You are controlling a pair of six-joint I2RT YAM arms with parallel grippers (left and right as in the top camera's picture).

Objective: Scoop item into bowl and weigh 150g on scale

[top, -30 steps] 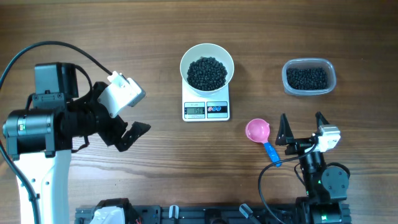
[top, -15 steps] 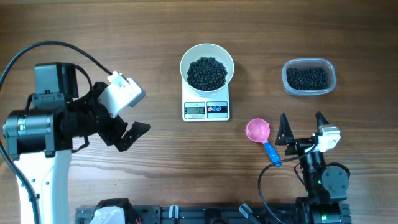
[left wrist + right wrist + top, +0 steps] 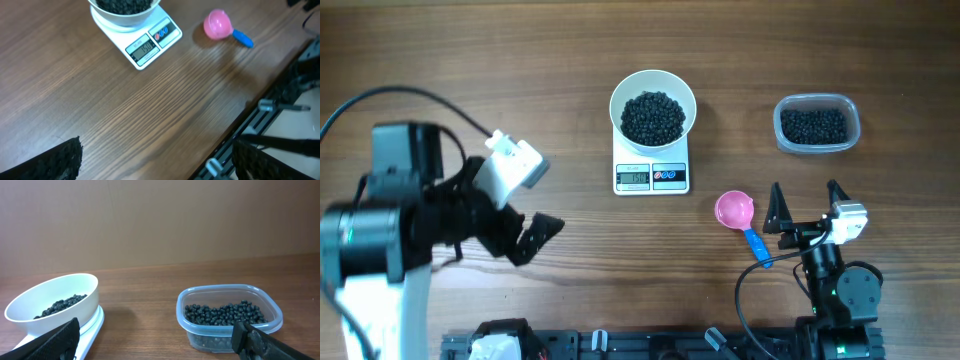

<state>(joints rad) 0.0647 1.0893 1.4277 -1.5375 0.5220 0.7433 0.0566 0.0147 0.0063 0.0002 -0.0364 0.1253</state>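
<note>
Small black bead-like grains are sitting heaped in the round white bowl on the white rectangular scale, with the left gripper and right gripper hanging apart and empty, so scooping is seemingly wrapping up.

Soft, even light falls from above on the table, with no glare. Only faint, short shadows lie beside the scale and the pink scoop. The left arm is blurred overhead, and the left wrist view is slightly smeared. In the right wrist view the tub is sharp, while the near fingers are dark and soft.
</note>
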